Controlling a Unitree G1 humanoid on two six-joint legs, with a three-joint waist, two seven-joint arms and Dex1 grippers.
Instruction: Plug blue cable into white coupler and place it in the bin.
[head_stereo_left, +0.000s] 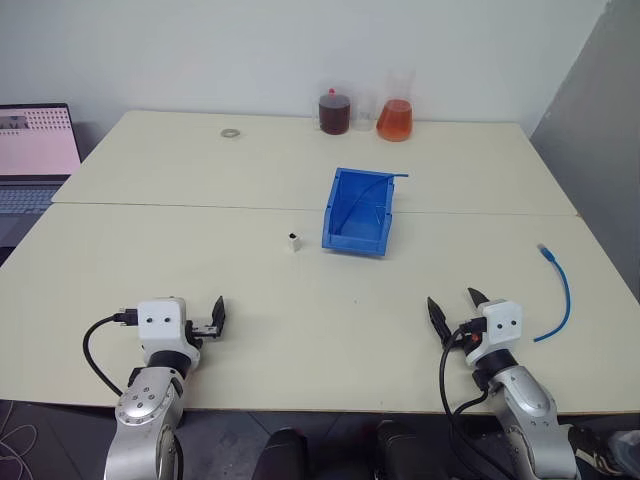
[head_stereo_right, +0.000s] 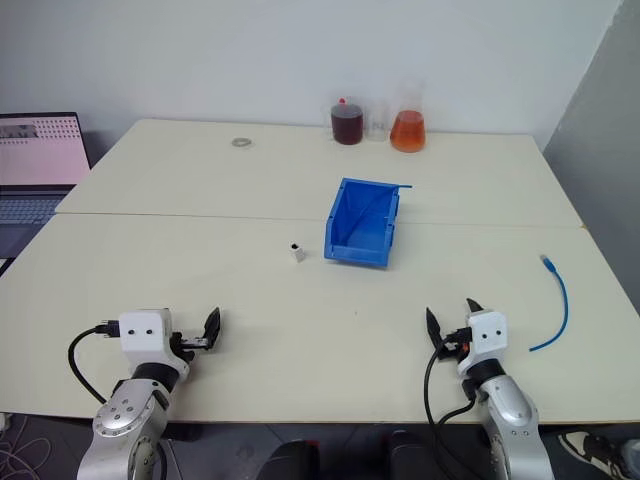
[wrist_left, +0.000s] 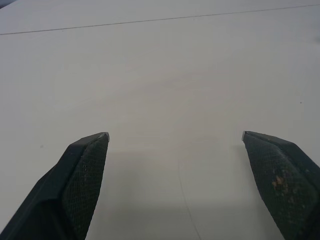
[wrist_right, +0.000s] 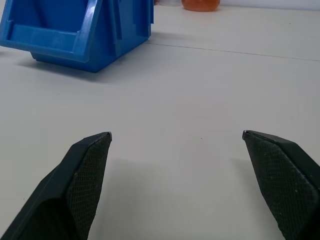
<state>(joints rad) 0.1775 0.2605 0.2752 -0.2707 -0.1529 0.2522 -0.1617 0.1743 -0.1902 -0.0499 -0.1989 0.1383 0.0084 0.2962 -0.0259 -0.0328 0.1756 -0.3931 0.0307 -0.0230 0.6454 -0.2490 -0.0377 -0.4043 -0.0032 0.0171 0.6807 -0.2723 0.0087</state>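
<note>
Pale bench (head_stereo_left: 300, 330): bright-blue plastic bin (head_stereo_left: 358, 212) at centre; tiny white boxy coupler (head_stereo_left: 292, 241) standing just beside it at 9 o'clock; thin light-blue cable (head_stereo_left: 556, 300) lying loose at 4 o'clock, well apart from both. Left end effector (head_stereo_left: 208, 318) at 7 o'clock and right end effector (head_stereo_left: 457, 312) at 5 o'clock, both spread wide, holding nothing. Step in hand, judged: the opening pickup, unstarted; the next move calls for the right end effector to reach to 3 o'clock for the cable near its plug.

wall (head_stereo_left: 200, 50): white | table (head_stereo_left: 300, 330): cream | laptop (head_stereo_left: 35, 150): far left
</note>
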